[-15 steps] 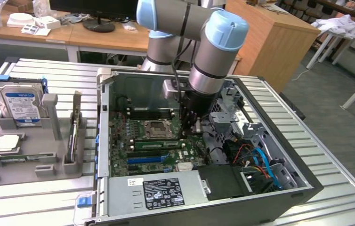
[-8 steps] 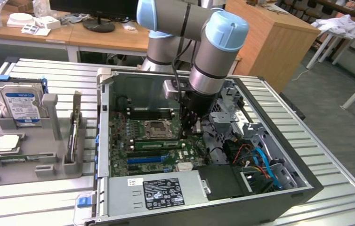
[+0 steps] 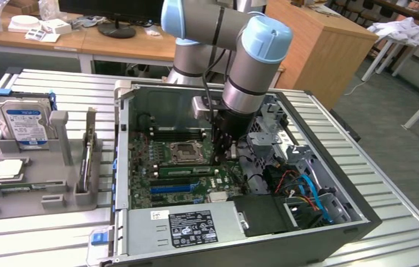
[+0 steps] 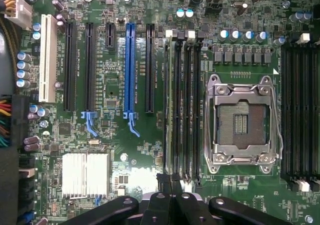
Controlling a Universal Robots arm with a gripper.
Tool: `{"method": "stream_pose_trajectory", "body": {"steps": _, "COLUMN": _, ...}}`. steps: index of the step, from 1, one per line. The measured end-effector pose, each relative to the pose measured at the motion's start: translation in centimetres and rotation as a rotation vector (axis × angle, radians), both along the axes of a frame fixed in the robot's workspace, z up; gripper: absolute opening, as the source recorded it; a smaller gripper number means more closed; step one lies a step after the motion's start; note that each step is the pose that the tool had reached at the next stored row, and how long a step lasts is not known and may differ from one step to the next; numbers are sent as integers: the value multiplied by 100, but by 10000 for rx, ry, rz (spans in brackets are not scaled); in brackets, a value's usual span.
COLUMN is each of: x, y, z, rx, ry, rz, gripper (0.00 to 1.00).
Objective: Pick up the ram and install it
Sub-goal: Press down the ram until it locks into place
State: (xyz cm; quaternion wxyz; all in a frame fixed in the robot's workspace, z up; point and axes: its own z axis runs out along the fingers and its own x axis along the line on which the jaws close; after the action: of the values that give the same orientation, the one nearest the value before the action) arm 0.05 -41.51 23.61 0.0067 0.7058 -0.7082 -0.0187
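Observation:
The ram (image 3: 185,171) is a long green stick lying in a memory slot of the motherboard (image 3: 161,186), just beside the processor socket (image 3: 183,150). In the wrist view the ram (image 4: 169,100) sits edge-up in the outermost of the black slots next to the socket (image 4: 242,117). My gripper (image 3: 225,151) reaches down inside the open computer case. Its black fingers (image 4: 161,181) are shut together right over one end of the ram's slot. I cannot tell whether they touch the stick.
A grey holder (image 3: 16,194) at the exterior view's left carries a silver hard drive (image 3: 23,119), a square processor chip (image 3: 9,168) and a thin upright board (image 3: 89,153). Inside the case are the power supply (image 3: 187,225), coloured cables (image 3: 306,192) and metal walls (image 3: 123,139).

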Motion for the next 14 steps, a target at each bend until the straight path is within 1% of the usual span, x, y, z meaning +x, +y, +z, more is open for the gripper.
{"method": "stream_pose_trajectory", "body": {"steps": 11, "x": 0, "y": 0, "z": -20, "rx": 7, "ry": 0, "rz": 0, "gripper": 11}}
{"method": "stream_pose_trajectory", "body": {"steps": 14, "x": 0, "y": 1, "z": -20, "rx": 50, "ry": -1, "rz": 0, "gripper": 11}}
